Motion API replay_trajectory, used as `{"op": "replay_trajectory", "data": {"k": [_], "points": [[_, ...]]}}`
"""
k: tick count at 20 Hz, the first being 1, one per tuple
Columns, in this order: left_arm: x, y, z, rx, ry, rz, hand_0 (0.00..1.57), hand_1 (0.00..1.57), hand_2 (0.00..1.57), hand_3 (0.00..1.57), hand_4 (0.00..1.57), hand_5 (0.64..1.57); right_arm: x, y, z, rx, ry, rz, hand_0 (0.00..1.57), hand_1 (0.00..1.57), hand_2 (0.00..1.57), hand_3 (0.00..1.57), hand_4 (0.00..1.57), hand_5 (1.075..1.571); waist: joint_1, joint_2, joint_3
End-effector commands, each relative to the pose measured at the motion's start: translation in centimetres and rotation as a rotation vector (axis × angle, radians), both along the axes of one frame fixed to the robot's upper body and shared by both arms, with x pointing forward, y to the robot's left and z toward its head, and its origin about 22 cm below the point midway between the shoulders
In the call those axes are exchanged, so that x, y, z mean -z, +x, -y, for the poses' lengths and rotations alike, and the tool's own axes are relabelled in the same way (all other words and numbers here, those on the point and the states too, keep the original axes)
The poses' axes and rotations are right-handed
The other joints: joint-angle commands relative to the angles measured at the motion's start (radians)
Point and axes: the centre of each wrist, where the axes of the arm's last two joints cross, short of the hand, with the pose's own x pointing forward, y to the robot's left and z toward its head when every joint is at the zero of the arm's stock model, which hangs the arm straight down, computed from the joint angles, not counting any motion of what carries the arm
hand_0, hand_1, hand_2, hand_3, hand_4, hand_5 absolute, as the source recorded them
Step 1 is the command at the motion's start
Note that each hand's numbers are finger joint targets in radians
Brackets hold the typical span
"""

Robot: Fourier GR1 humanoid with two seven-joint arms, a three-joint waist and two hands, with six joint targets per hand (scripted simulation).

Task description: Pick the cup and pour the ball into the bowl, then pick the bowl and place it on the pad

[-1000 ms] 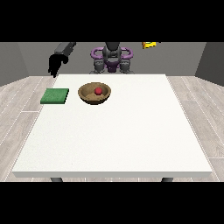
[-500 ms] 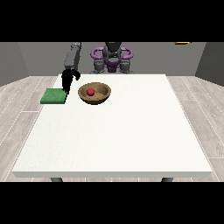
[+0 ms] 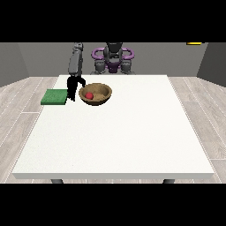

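A wooden bowl [image 3: 100,98] stands on the white table [image 3: 119,132] at the back left, with a red ball [image 3: 89,95] lying inside it. A flat green pad [image 3: 54,96] lies to the bowl's left. The hand at the view's left [image 3: 72,85] hangs between the pad and the bowl, just off the bowl's left rim, with its fingers pointing down and holding nothing. The yellow cup's lower edge is in view at the top right. No hand shows at the view's right.
The robot's torso [image 3: 113,59] stands behind the table's far edge. The grey forearm [image 3: 76,62] comes down steeply over the table's back left corner. The table's front edge runs low across the view.
The arm at the view's left has swung from high and far left down and rightward; its hand now hangs low beside the bowl's rim. Bowl and pad have not moved; the ball has rolled leftward inside the bowl.
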Motion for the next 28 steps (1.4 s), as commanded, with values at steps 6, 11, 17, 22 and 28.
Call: {"op": "replay_trajectory", "data": {"k": [6, 11, 17, 22, 28], "points": [[-2.9, -1.9, -1.0, -0.021, -0.011, 0.082, 0.00, 0.00, 0.00, 0.00, 1.02, 1.536, 2.2, 0.1, -0.3, -0.002, -0.025, 0.069, 0.00, 0.00, 0.00, 0.00, 0.48, 1.548, -0.014, 0.088, 0.0009], [-3.8, -3.0, -2.8, 0.028, 0.015, 0.131, 0.00, 0.00, 0.00, 0.00, 1.02, 1.536, 1.7, 1.5, -1.4, 0.033, -0.006, 0.099, 0.00, 0.00, 0.00, 0.00, 0.45, 1.547, 0.028, 0.137, 0.0009], [-2.9, -3.2, -2.9, 0.000, 0.009, 0.077, 0.00, 0.00, 0.00, 0.00, 1.02, 1.541, 1.2, 2.9, -4.6, 0.002, 0.009, 0.028, 0.00, 0.00, 0.00, 0.00, 0.47, 1.549, 0.019, 0.067, 0.0002], [-2.7, -3.5, -4.7, -0.024, -0.014, 0.115, 0.00, 0.00, 0.00, 0.00, 1.02, 1.535, 2.1, 1.6, -2.3, 0.135, -0.032, -0.135, 0.88, 0.88, 0.58, 0.00, 0.61, 1.514, -0.003, 0.129, -0.0007], [-5.5, -4.2, -5.4, 0.002, -0.005, 0.162, 0.00, 0.00, 0.00, 0.00, 1.07, 1.523, 2.4, -0.7, 2.6, 0.203, -0.237, -0.241, 1.57, 1.57, 1.57, 1.57, 0.90, 1.495, 0.026, 0.158, -0.0014]]}}
